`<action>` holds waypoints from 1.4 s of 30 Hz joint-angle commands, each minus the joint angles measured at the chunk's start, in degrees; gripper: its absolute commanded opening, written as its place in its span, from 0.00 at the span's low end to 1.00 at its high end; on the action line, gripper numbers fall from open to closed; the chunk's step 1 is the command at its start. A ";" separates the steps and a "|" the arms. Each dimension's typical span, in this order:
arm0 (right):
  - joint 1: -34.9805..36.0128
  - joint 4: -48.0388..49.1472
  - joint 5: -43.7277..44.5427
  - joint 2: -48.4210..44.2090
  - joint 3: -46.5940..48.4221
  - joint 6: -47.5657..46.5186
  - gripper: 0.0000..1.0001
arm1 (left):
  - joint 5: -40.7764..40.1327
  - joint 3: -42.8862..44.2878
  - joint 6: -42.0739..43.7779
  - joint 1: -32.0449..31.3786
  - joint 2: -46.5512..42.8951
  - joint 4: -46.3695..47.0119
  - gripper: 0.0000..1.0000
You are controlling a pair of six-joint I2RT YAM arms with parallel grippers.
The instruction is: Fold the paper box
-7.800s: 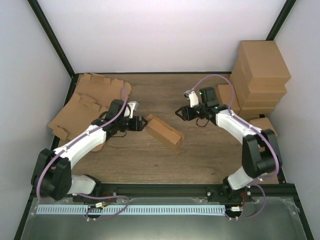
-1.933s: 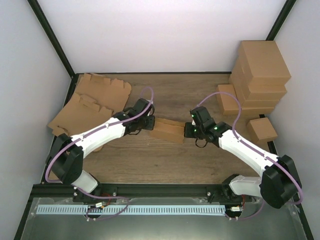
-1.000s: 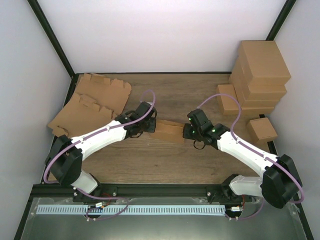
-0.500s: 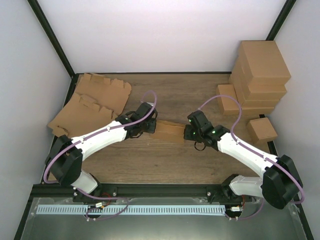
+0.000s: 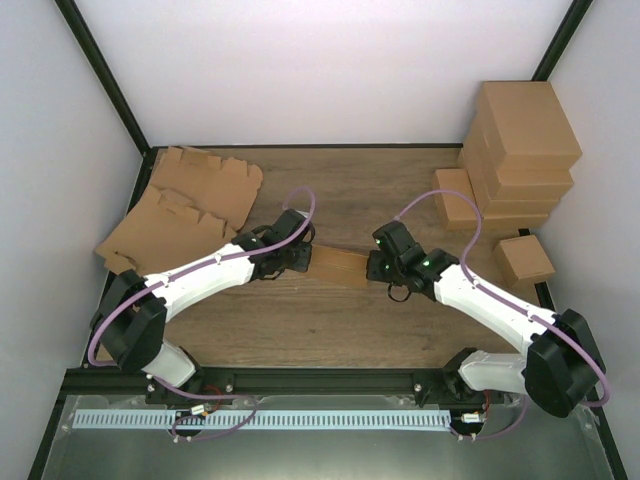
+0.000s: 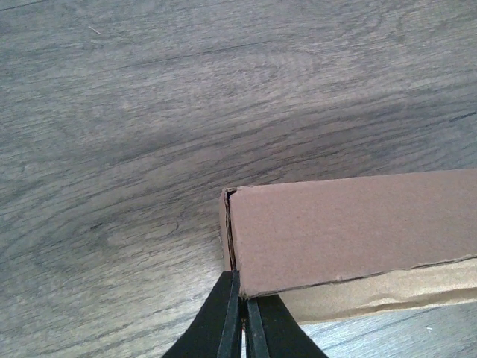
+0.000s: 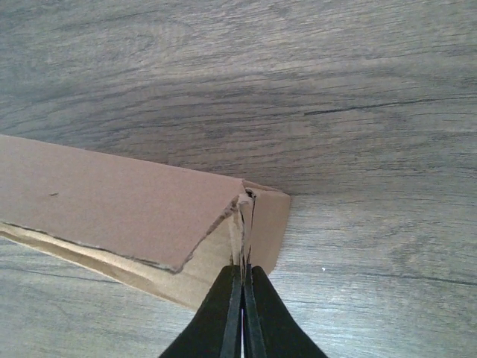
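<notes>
Wrist views: left fingers (image 6: pixel 222 322), right fingers (image 7: pixel 223 313) pinched shut on paper box (image 6: pixel 350 224).

Top view: both ends of paper box (image 5: pixel 338 265) sit under the wrists, only mid span shows. Left gripper (image 6: pixel 240 287) and right gripper (image 7: pixel 242 272): fingertips masked from above by own housings. Left wrist view: box runs off right edge, finger bases cut by bottom edge. Right wrist view: box runs off left edge, finger bases cut likewise. Both pairs closed tight at box corners; whether a card edge sits between the pads can't be told. Flat cardboard blanks (image 5: pixel 190 200): near corner under left arm. Carton stack (image 5: pixel 520 150): lower cartons partly covered by upper ones.
</notes>
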 commanded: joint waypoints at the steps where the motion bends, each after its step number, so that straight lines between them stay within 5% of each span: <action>1: 0.94 -4.11 -1.09 0.71 4.03 0.81 0.01 | 1.79 -0.40 0.71 -0.36 0.87 -4.11 0.04; 19: 0.98 -3.49 -4.07 2.91 5.55 9.04 0.01 | 4.31 1.17 -1.03 -0.42 0.71 -4.44 0.04; 42: 0.98 -3.73 -1.45 3.52 0.65 6.73 0.01 | 3.89 1.44 -0.60 -0.34 1.03 -4.87 0.04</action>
